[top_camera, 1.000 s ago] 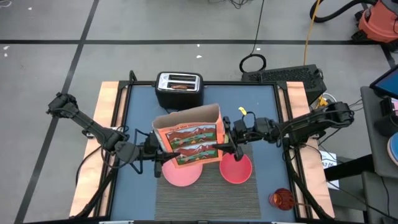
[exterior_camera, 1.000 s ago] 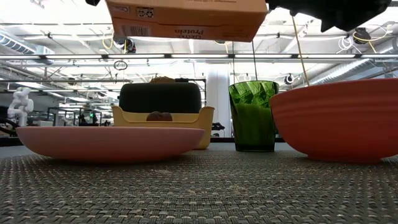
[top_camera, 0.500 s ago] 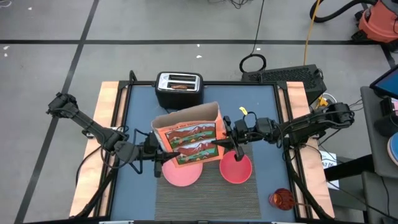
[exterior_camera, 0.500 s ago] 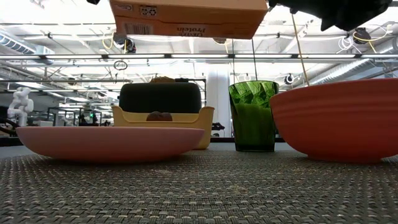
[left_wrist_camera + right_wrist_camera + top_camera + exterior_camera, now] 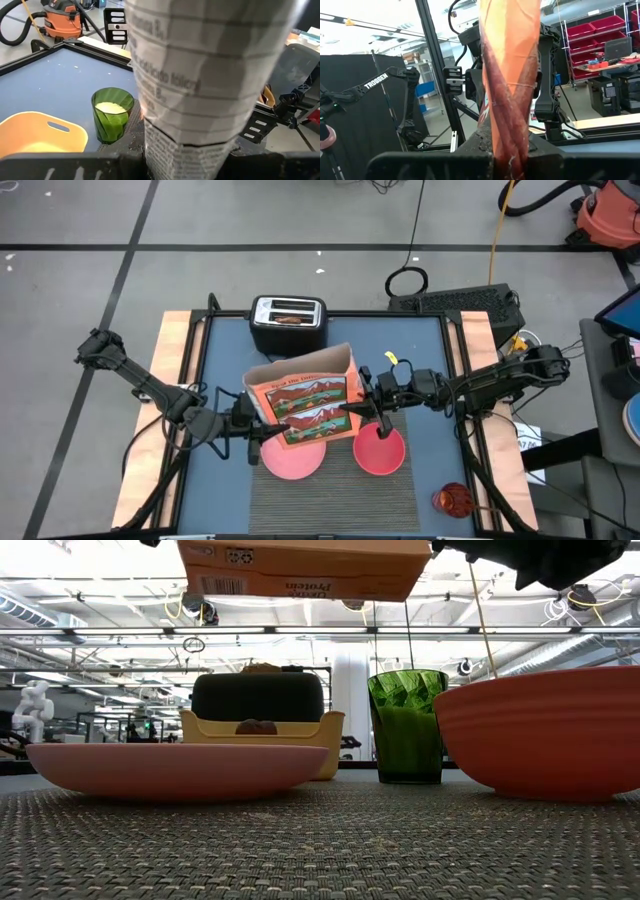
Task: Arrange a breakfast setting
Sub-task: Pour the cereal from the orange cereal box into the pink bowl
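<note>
The orange-red cereal box (image 5: 305,408) hangs over the table's middle with its printed front facing the near side. My left gripper (image 5: 252,423) is partly open around its left end and my right gripper (image 5: 358,408) is shut on its right end. Below it, the round pink plate (image 5: 292,461) and the pink bowl (image 5: 381,450) rest on the dark grey ribbed placemat (image 5: 330,498). In the low view the box's underside (image 5: 300,568) floats well above the plate (image 5: 175,770) and bowl (image 5: 545,735). A brown toast slice (image 5: 290,319) sits in the toaster slot. A small dark-red cup (image 5: 452,500) lies at the near right. My left gripper pinches the box's grey printed panel (image 5: 182,142) between its two fingers, coming level from the table's left. The card is creased there. The box is lifted clear. My right gripper pinches a thin orange edge of the box (image 5: 510,135) between its two fingers, coming level from the table's right. The box is flattened narrow where the fingers meet it. It hangs clear of the bowl below.
A black toaster (image 5: 288,325) stands at the far middle. Under the box, a green cup (image 5: 112,114) of pale contents and a yellow tub (image 5: 35,137) stand on the blue surface, behind the plate in the low view. Wooden rails border the table's left and right.
The cereal box's left end has shifted slightly toward the table's right. The box stays lifted above the plate and bowl, between both grippers.
</note>
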`<state>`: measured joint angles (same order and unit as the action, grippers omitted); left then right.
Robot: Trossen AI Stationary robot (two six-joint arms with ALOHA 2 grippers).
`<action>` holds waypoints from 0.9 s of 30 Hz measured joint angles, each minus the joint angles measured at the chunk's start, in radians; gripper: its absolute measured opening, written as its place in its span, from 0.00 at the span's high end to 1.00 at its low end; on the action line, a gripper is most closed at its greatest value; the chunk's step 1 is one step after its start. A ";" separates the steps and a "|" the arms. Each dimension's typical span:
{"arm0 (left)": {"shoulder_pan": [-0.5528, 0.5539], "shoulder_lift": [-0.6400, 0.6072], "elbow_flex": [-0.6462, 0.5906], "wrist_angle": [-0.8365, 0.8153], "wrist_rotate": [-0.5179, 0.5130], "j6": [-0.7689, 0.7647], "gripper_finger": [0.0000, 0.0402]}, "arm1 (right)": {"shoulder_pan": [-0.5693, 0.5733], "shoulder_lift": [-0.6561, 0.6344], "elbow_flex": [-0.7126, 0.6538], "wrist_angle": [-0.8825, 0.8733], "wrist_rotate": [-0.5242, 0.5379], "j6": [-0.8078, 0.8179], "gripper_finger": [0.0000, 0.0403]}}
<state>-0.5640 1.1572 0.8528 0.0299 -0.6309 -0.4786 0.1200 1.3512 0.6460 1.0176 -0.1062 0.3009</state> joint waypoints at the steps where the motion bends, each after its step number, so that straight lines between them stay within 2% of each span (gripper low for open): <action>1: 0.000 0.000 0.000 -0.001 0.000 -0.005 0.70 | 0.000 0.000 0.000 0.000 0.000 0.000 0.99; 12: 0.015 0.000 0.000 -0.005 0.006 -0.007 0.43 | 0.000 0.000 0.000 0.031 0.000 -0.001 1.00; 20: 0.012 -0.037 0.000 -0.006 0.029 0.068 0.41 | -0.001 0.000 0.000 0.078 0.002 -0.003 1.00; 27: -0.004 -0.139 0.000 -0.054 0.036 0.091 0.41 | -0.001 0.000 0.000 0.160 0.005 -0.003 1.00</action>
<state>-0.5676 1.0183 0.8528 -0.0245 -0.5945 -0.3875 0.1192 1.3510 0.6456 1.1776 -0.1017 0.2977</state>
